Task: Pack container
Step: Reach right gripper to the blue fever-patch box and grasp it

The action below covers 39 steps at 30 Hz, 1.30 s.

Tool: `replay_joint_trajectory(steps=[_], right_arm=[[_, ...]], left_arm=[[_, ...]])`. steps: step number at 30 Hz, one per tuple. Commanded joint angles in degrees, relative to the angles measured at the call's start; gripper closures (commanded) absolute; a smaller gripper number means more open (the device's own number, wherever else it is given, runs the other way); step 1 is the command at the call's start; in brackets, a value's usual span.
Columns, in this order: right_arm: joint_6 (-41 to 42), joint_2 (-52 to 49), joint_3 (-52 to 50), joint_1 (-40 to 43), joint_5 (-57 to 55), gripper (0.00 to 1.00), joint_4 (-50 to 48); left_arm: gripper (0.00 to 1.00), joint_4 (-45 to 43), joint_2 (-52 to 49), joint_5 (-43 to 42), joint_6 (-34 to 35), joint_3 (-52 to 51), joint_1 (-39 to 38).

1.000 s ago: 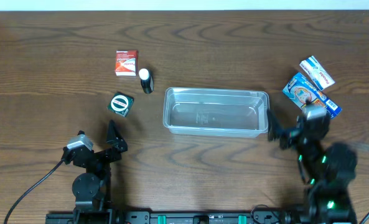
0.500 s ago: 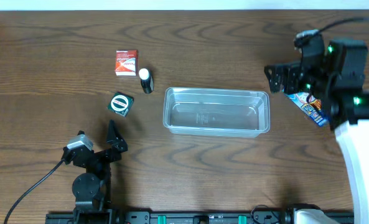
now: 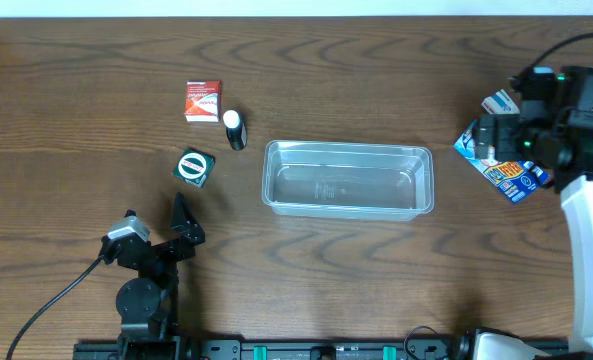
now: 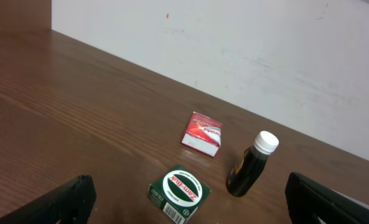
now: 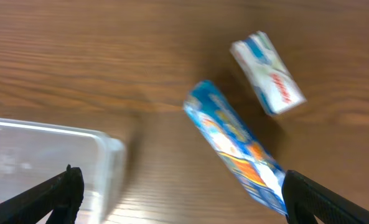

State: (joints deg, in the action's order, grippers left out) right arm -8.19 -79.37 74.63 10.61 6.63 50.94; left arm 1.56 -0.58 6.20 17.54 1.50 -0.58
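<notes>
The clear plastic container [image 3: 348, 180] lies empty at the table's middle; its corner shows in the right wrist view [image 5: 47, 162]. My right gripper [image 3: 494, 140] hovers open over a blue packet [image 3: 521, 182], right of the container. In the right wrist view the blue packet [image 5: 234, 146] and a small white box [image 5: 268, 73] lie ahead of the open jaws [image 5: 184, 202]. My left gripper [image 3: 184, 222] is open and empty at the front left. Its jaws [image 4: 193, 216] face a green box [image 4: 179, 191].
A red box [image 3: 203, 101], a dark bottle with a white cap [image 3: 235, 129] and the green box [image 3: 194, 167] lie left of the container. The small white box [image 3: 498, 103] lies at the far right. The red box [image 4: 203, 132] and bottle [image 4: 249, 168] show in the left wrist view.
My right arm swung from the front right up to the back, then settled over the blue packet, jaws open throughout. The left arm and the objects have not moved.
</notes>
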Motion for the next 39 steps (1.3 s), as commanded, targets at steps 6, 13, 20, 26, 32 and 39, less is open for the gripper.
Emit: replay_joint_trajectory(steps=[6, 13, 20, 26, 32, 39], right_arm=[[-4.3, -6.1, 1.0, 5.3, -0.6, 0.01, -0.5], [-4.4, -12.8, 1.0, 6.0, -0.6, 0.01, -2.1], [-5.6, -17.5, 1.0, 7.0, -0.6, 0.01, -4.7], [-5.8, -20.0, 1.0, 7.2, -0.5, 0.01, -5.0], [-5.8, -20.5, 1.0, 7.2, -0.4, 0.05, -4.3], [-5.6, -20.9, 1.0, 7.2, -0.4, 0.18, -1.6]], left_arm=[[0.02, 2.1, 0.3, 0.7, -1.0, -1.3, 0.2], [0.02, 2.1, 0.3, 0.7, -1.0, -1.3, 0.2], [0.02, 2.1, 0.3, 0.7, -1.0, -1.3, 0.2], [0.02, 2.1, 0.3, 0.7, -1.0, -1.3, 0.2], [0.02, 2.1, 0.3, 0.7, -1.0, -1.3, 0.2], [0.02, 2.1, 0.3, 0.7, -1.0, -1.3, 0.2]])
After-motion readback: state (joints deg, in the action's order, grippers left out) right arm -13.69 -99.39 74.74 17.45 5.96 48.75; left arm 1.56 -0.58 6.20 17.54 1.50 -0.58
